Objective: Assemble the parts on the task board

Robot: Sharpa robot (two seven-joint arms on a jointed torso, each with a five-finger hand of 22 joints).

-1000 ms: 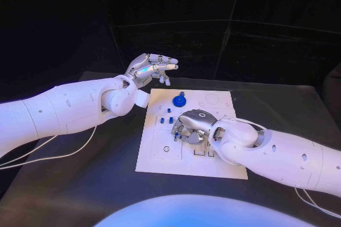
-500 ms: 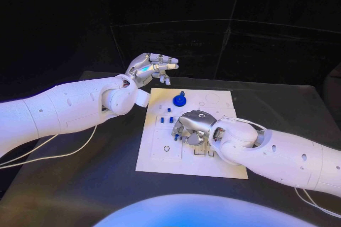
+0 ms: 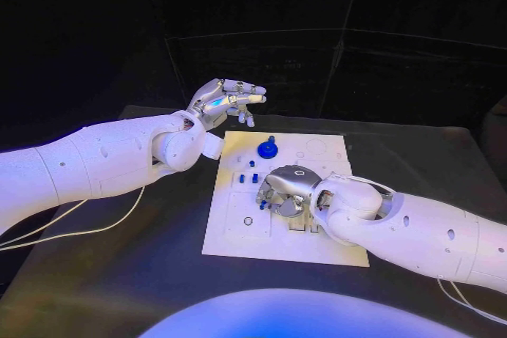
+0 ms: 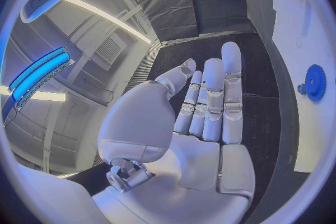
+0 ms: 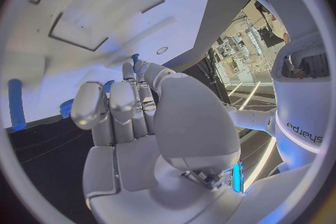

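black table (image 3: 423, 162) | white task board (image 3: 238, 235) lying flat, mid-table

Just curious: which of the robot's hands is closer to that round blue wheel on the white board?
Right. The left hand hangs just beyond the board's far edge, farther from the wheel; the right hand sits lower, mid-board.

Right hand (image 3: 285, 191) (barely) lower, toward the board (image 3: 232, 239)

White task board (image 3: 234, 235) lies flat, bearing small blue parts (image 3: 267, 149).
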